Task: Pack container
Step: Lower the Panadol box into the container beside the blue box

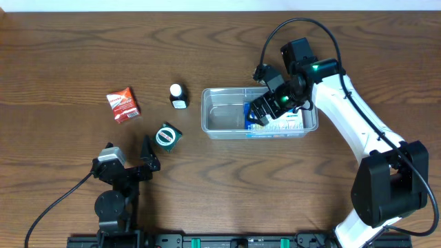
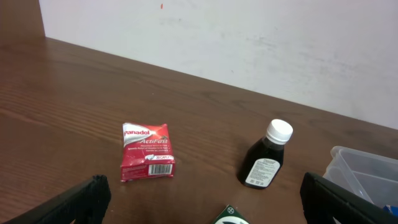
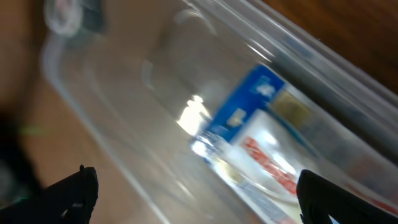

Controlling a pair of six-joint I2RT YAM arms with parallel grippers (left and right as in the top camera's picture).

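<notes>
The clear plastic container [image 1: 219,117] lies mid-table and holds a blue and white box [image 1: 275,124] in its right half. My right gripper [image 1: 264,109] is open and empty, just above the container over that box; the blurred right wrist view shows the container [image 3: 124,118] and the box [image 3: 255,137] below the fingers. My left gripper [image 1: 146,157] is open and empty near the front left. A red Panadol box [image 1: 122,105] [image 2: 147,152], a dark bottle with a white cap [image 1: 178,96] [image 2: 267,155] and a green and white box [image 1: 167,136] [image 2: 231,216] lie left of the container on the table.
A white wall [image 2: 249,37] stands behind the table's far edge. The corner of the container [image 2: 367,171] shows at the right of the left wrist view.
</notes>
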